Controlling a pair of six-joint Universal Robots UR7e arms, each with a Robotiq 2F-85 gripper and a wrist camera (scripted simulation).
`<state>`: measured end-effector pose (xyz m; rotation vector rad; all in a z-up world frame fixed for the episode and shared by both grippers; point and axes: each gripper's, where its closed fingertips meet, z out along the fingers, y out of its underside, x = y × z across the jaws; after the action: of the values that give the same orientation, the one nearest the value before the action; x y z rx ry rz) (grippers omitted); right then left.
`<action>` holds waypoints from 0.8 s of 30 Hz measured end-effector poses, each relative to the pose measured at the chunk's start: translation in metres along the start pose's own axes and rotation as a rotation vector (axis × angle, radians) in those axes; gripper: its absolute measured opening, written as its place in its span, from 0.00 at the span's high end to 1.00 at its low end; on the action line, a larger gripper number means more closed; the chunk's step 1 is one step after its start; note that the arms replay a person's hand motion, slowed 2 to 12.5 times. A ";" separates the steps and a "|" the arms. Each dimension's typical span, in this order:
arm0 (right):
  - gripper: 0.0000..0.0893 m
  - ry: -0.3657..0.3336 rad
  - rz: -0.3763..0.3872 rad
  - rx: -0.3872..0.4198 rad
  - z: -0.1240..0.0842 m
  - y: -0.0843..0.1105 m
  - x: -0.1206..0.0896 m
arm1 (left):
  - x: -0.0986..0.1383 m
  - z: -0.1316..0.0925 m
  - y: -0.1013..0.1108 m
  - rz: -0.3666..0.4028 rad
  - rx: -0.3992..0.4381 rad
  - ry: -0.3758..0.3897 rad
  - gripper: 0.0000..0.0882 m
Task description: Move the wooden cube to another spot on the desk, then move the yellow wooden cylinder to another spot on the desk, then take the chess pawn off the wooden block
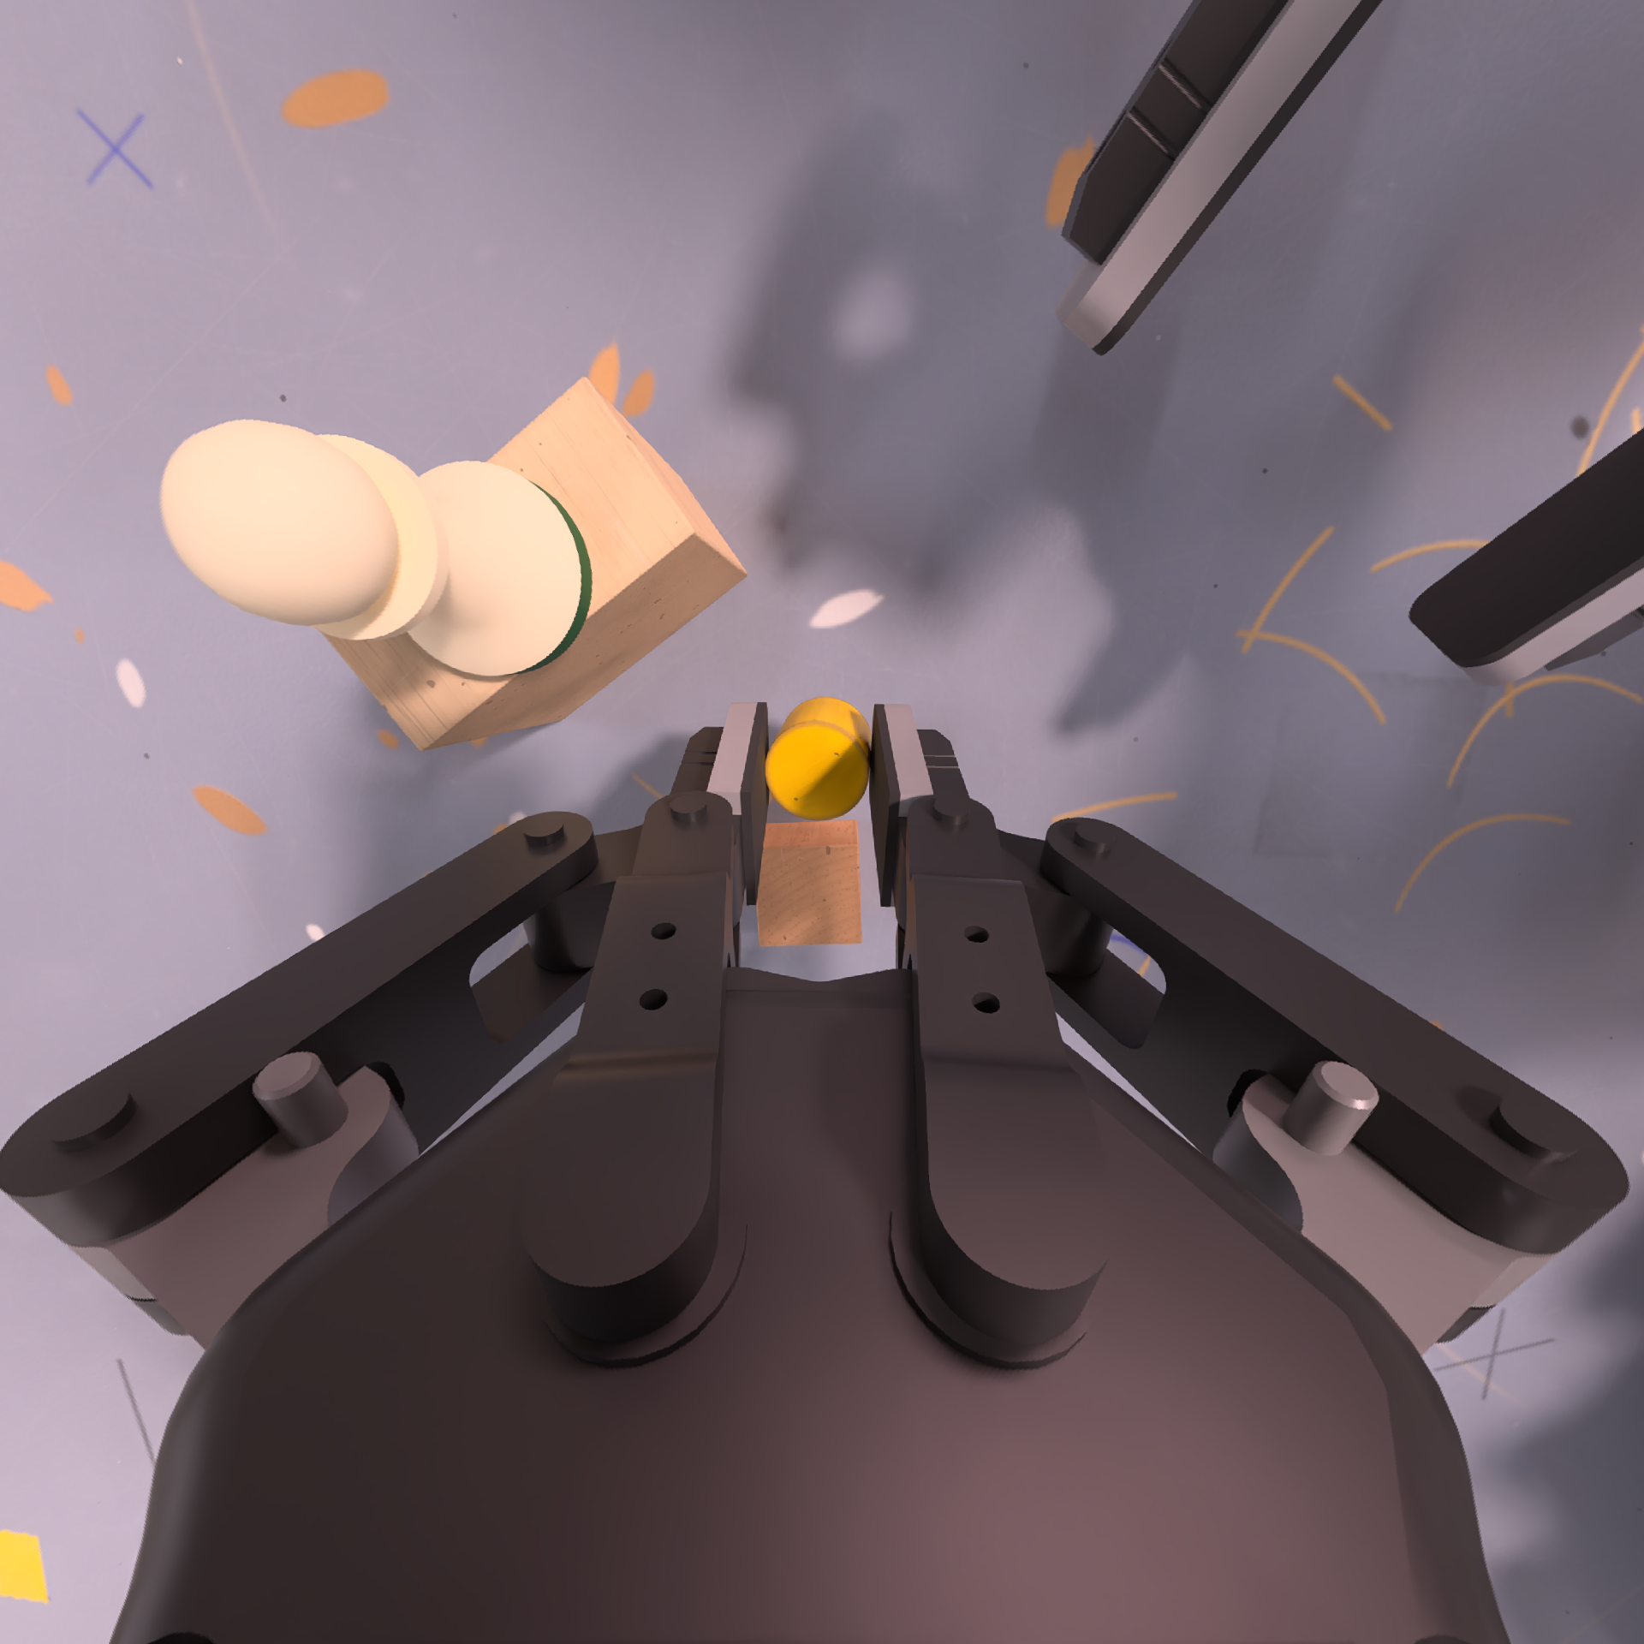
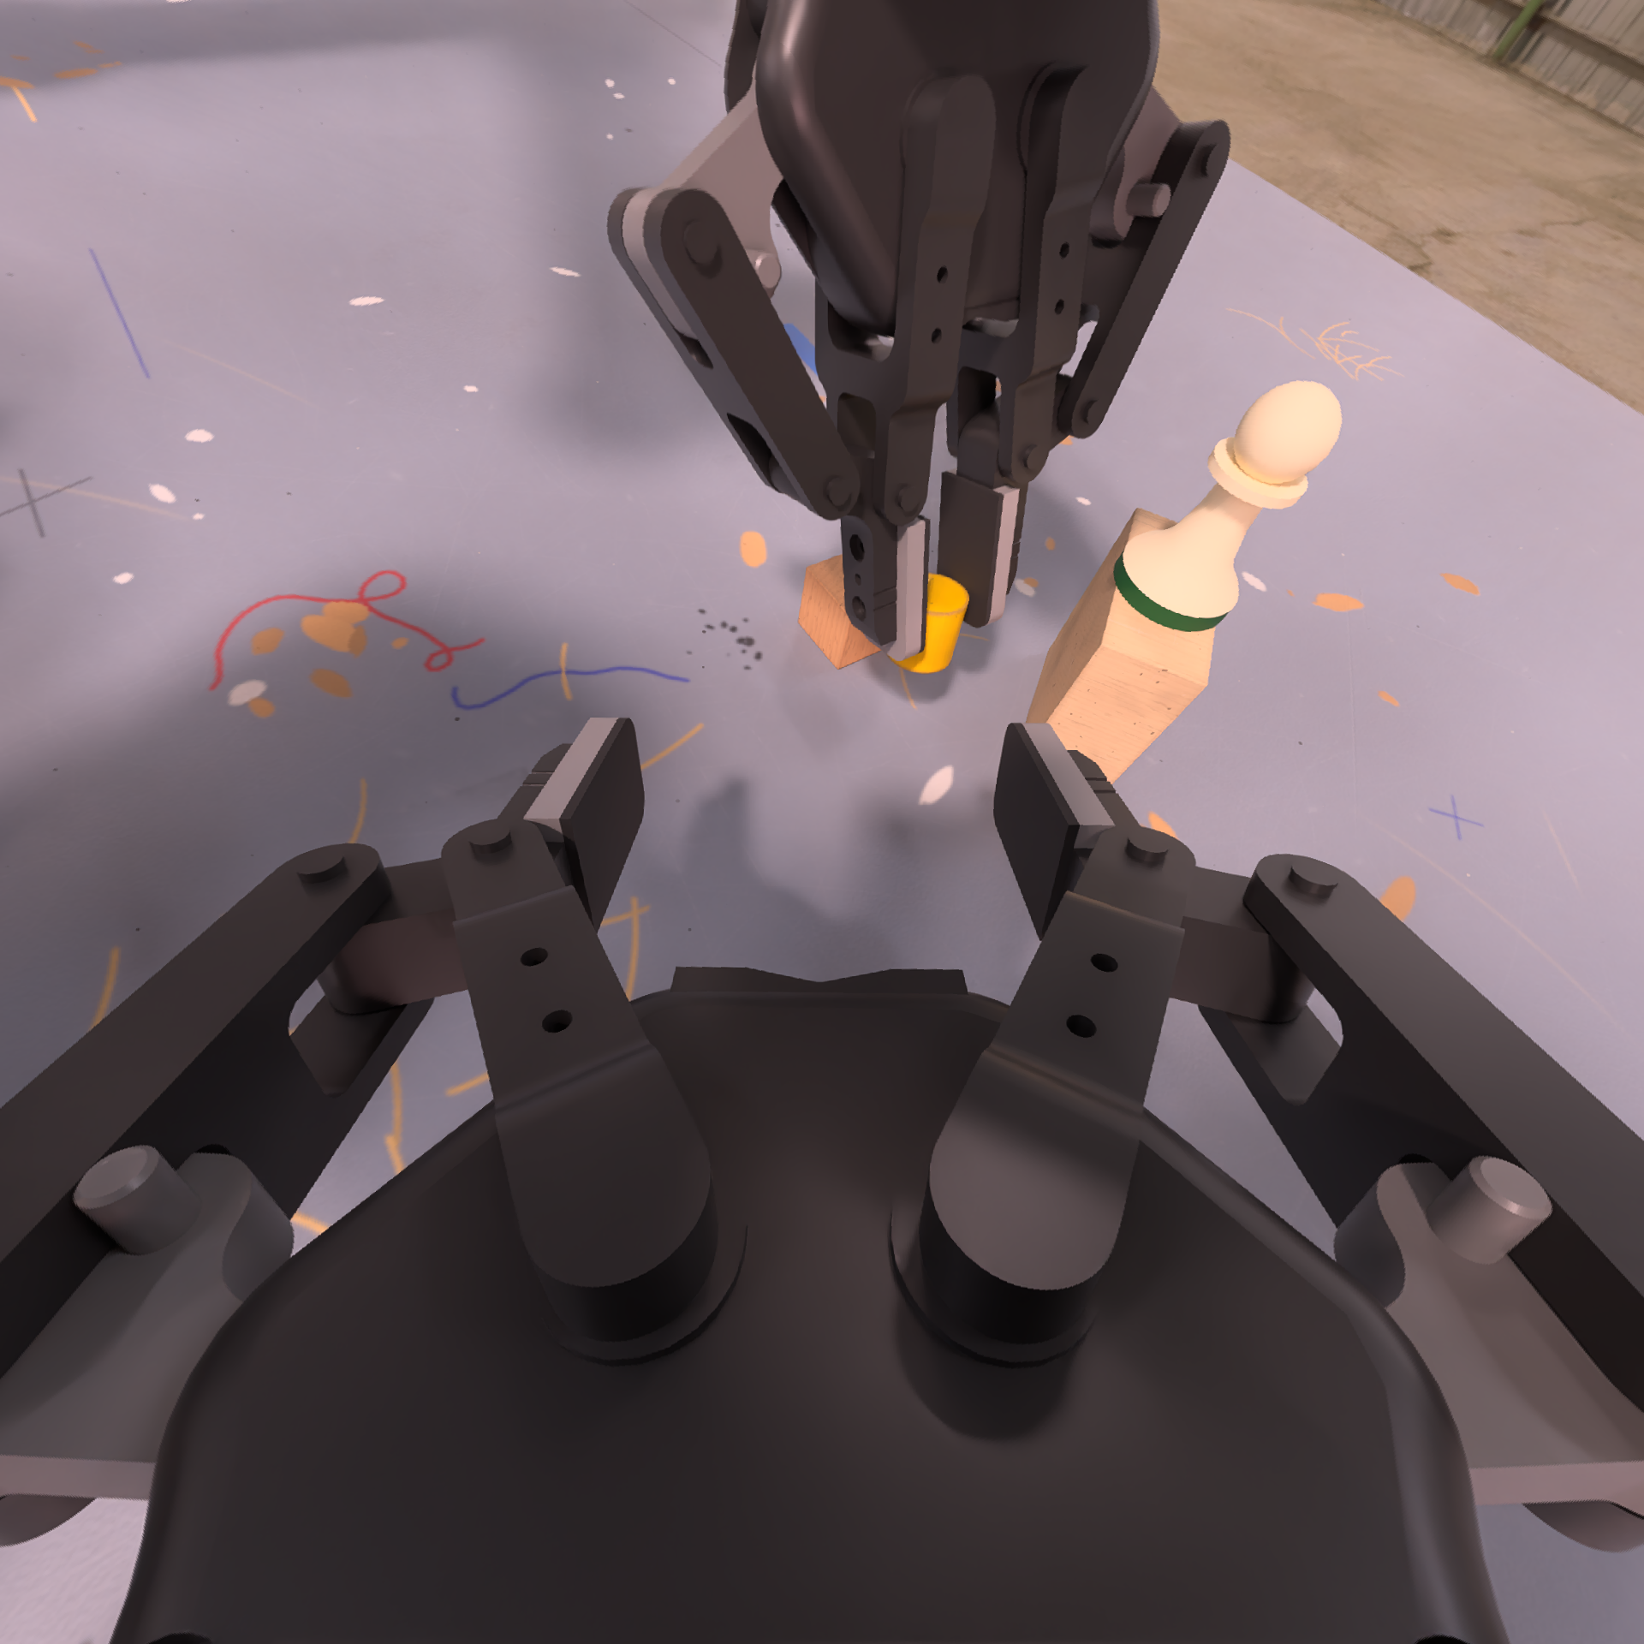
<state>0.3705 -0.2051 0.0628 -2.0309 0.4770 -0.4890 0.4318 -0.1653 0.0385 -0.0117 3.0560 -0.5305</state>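
Left fingers (image 1: 818,756) pinch the yellow cylinder (image 1: 817,758) above the scribbled desk (image 2: 356,445) (right fingers (image 2: 818,783) wide).

A broad, flat, pale lavender-grey desk (image 2: 267,222) fills nearly all of both views, its top scattered with orange paint flecks (image 1: 335,98), small white dabs, thin curved orange scratches (image 1: 1317,658) and faint blue pen crosses (image 1: 116,149). In the right wrist view a looping red scribble (image 2: 338,614) and a wavy blue line (image 2: 569,680) lie toward nine o'clock. Beyond the desk's edge at one o'clock is a brown, worn concrete floor (image 2: 1388,116), with a grey corrugated wall (image 2: 1566,53) at the far corner. Soft light casts blurred dark shadows (image 1: 890,463) across the surface.
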 end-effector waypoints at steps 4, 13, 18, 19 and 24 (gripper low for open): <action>0.22 0.000 0.000 0.000 0.000 0.000 0.000 | 0.001 0.005 0.001 0.000 -0.004 0.001 0.76; 0.22 -0.001 0.000 -0.001 0.000 0.000 0.000 | 0.003 0.013 0.004 0.006 -0.008 0.003 0.76; 0.22 -0.003 0.000 -0.002 0.000 0.000 -0.001 | 0.004 0.016 0.006 0.014 -0.009 0.000 0.76; 0.22 -0.003 0.000 -0.002 0.000 0.000 -0.001 | 0.004 0.017 0.006 0.015 -0.009 -0.001 0.76; 0.22 -0.004 -0.001 -0.004 0.001 0.001 -0.001 | 0.004 0.020 0.007 0.022 -0.012 -0.003 0.76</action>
<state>0.3701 -0.2046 0.0617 -2.0356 0.4751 -0.4848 0.4282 -0.1654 0.0172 0.0206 3.0529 -0.5097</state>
